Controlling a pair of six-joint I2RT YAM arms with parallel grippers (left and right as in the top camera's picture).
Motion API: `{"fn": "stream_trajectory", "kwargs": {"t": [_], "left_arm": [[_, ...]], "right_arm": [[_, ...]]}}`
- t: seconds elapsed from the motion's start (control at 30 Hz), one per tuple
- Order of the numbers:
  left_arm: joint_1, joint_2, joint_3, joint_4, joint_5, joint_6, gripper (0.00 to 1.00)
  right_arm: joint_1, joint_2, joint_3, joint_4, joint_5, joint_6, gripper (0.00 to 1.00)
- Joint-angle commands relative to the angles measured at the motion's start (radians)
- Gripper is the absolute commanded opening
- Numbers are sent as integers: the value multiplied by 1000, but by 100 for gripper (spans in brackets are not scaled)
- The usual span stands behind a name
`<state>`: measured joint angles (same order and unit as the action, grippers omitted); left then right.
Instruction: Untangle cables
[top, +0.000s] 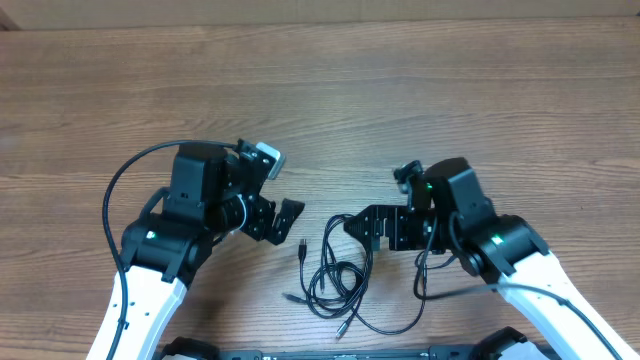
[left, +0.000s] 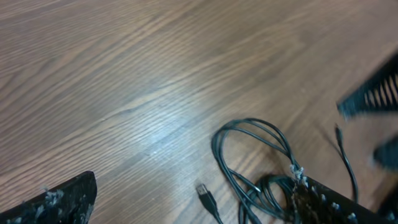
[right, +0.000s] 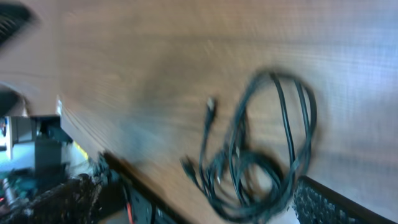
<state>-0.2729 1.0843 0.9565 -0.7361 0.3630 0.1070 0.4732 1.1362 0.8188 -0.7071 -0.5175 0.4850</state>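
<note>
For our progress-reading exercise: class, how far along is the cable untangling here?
Done: nothing visibly; the cables lie in one looped tangle on the table. In hand: nothing; left gripper and right gripper flank it, both open and empty. Left: separating every cord.

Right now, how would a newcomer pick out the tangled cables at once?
On the wooden table, look near the robot-side edge, between the left gripper and the right gripper. There lie the cables, a loose tangle of loops. They are about as thin as the arms' own black cords and end in small plugs.
</note>
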Motion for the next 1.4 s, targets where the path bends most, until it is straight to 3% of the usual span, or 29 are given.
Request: {"fn": "stream_trajectory", "kwargs": {"t": [0.0,0.13,0.3,0.67,0.97,1.17,1.37], "left_arm": [[4,15,21,13,-48,-64,99],[4,22,21,19,-49,-63,100],[4,22,21,18,-49,-63,100],[4,22,21,19,-52,-63,99],[4,22,21,30,-52,-63,100],[4,22,21,36,-52,-63,100],[4,22,21,36,-52,-63,100]], "right_arm": [[4,72,11,-42,-38,71,100],[4,169,-2,-106,-39,191,100],[10,258,-3,-156,-69,226,100],[113,314,-56,-55,4,334,99],[150,314,-153,81,8,330,84],[151,314,-219,178,0,357,67],[153,314,-237,190,49,356,64]]}}
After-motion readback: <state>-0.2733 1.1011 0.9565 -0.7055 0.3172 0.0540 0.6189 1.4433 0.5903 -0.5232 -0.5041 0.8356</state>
